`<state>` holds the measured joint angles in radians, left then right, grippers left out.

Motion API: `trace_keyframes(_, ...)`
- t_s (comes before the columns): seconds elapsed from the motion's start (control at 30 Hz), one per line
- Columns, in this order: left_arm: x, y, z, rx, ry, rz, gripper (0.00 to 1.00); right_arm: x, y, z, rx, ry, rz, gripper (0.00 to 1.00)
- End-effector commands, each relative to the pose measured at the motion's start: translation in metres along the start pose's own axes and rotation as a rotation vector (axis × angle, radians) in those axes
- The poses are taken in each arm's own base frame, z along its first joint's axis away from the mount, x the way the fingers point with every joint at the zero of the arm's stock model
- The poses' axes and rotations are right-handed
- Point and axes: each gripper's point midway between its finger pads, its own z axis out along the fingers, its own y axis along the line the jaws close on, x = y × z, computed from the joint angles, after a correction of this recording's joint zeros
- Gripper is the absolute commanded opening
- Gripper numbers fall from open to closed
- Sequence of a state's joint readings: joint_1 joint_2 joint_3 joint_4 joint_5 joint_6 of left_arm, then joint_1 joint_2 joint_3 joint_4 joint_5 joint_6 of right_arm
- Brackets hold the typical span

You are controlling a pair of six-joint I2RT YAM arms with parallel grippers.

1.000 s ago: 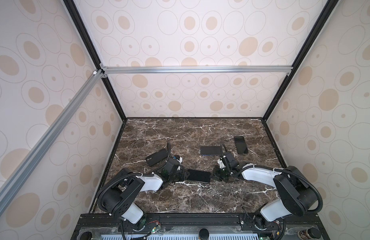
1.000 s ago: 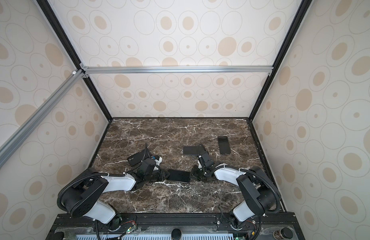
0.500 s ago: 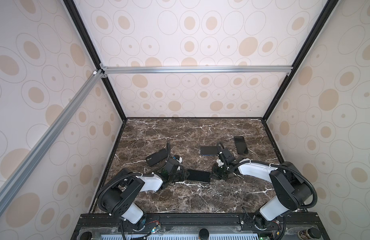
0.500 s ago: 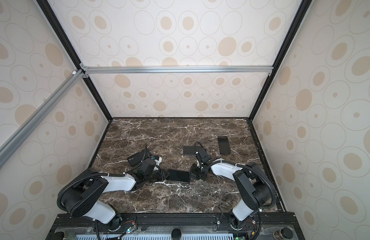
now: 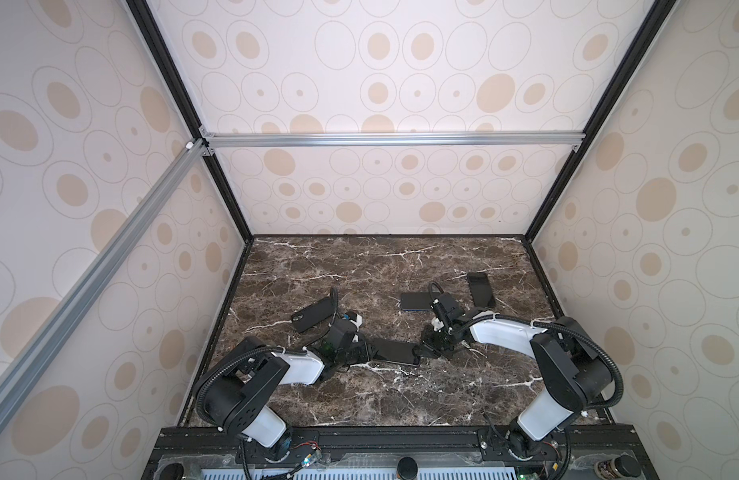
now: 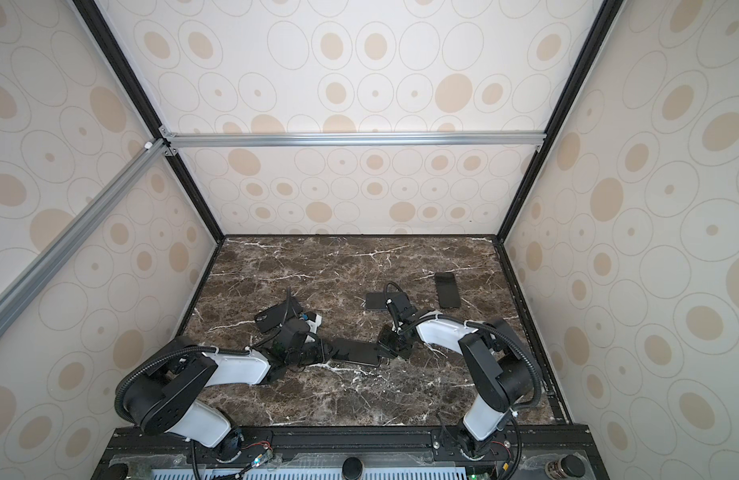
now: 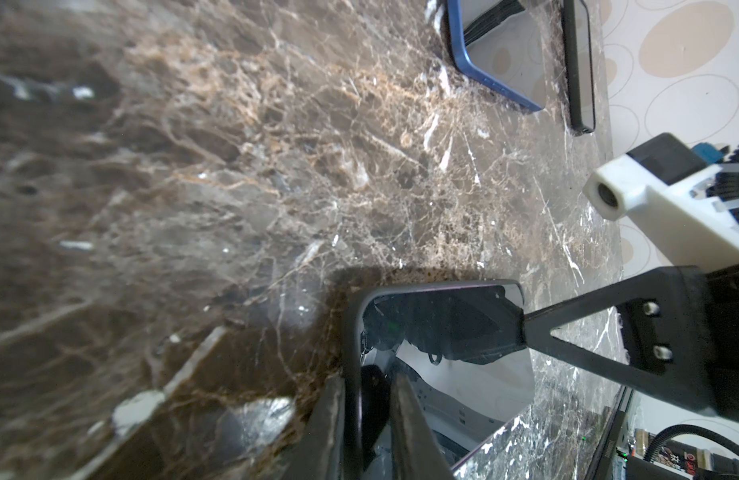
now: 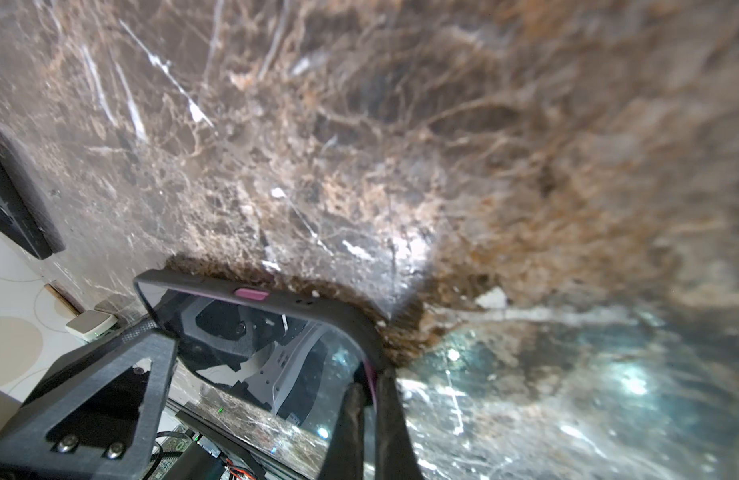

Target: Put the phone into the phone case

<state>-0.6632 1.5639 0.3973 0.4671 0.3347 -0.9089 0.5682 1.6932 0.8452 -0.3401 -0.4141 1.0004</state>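
Note:
A glossy black phone (image 5: 394,352) (image 6: 356,352) lies flat near the middle of the marble table, between my two grippers. A dark grey phone case (image 8: 317,305) with a pink button rims its screen (image 8: 276,345). I cannot tell whether the phone is seated all round. My left gripper (image 5: 369,351) (image 7: 367,378) is shut across the phone's left end, one finger outside the case's rim and the other inside it over the screen. My right gripper (image 5: 421,351) (image 8: 371,384) is shut thinly on the case's rim at the right end, with pink showing between its fingers. In the left wrist view the phone (image 7: 442,324) reflects my arm.
A dark case-like slab (image 5: 313,314) with camera holes lies behind my left gripper. A blue-rimmed phone (image 5: 417,300) (image 7: 496,54) and a black phone (image 5: 480,289) (image 7: 579,62) lie at the back right. Patterned walls close three sides of the table (image 5: 359,399).
My right forearm and wrist have shifted slightly to the left and back. The phone and my left arm have stayed put, and both grips are unchanged.

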Motion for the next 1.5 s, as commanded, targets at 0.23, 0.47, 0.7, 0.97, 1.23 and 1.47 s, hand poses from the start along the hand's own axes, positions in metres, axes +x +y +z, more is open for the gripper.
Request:
trace_keyframes(0.23, 0.178, 0.041, -0.045, -0.107, 0.698, -0.154, 0.2, 0.037, -0.024, 0.026, 0.177, -0.032, -0.235, 0.02)
trace_keyframes(0.47, 0.17, 0.046, -0.041, -0.13, 0.663, -0.14, 0.21, 0.029, -0.006, -0.018, 0.193, -0.111, -0.32, 0.13)
trace_keyframes(0.7, 0.165, 0.051, -0.042, -0.153, 0.641, -0.126, 0.21, 0.028, 0.001, -0.057, 0.149, -0.158, -0.342, 0.15)
trace_keyframes(0.97, 0.154, 0.044, -0.037, -0.15, 0.622, -0.107, 0.22, 0.036, -0.04, -0.079, 0.188, -0.143, -0.293, 0.21)
trace_keyframes(1.23, 0.144, 0.042, -0.033, -0.162, 0.588, -0.11, 0.27, 0.035, -0.05, -0.056, 0.093, -0.072, -0.233, 0.21)
trace_keyframes(1.47, 0.14, 0.043, -0.031, -0.174, 0.565, -0.117, 0.28, 0.039, -0.056, -0.04, 0.05, -0.018, -0.209, 0.19)
